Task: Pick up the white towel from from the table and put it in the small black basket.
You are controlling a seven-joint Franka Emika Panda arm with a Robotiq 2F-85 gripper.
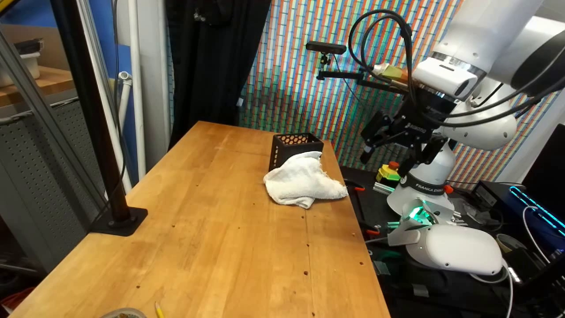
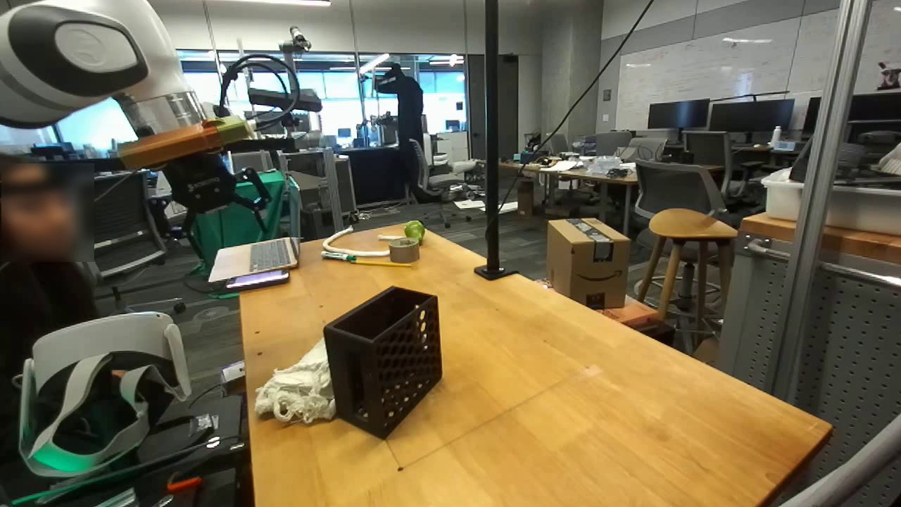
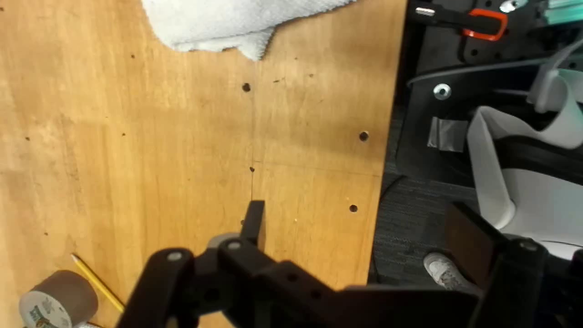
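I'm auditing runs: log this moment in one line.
gripper: open, empty | white towel: on table, beside black basket | placement in basket: pending

Has a fat, smooth white arm with a shiny silver ring; has a dark grey cap with a pale oval middle; wears looping black cables and a black claw with pale letters and round grey screws; has a white foot with a black band saying FRANKA.

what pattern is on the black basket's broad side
The small black basket has a honeycomb-like grid of holes there, clearest in an exterior view.
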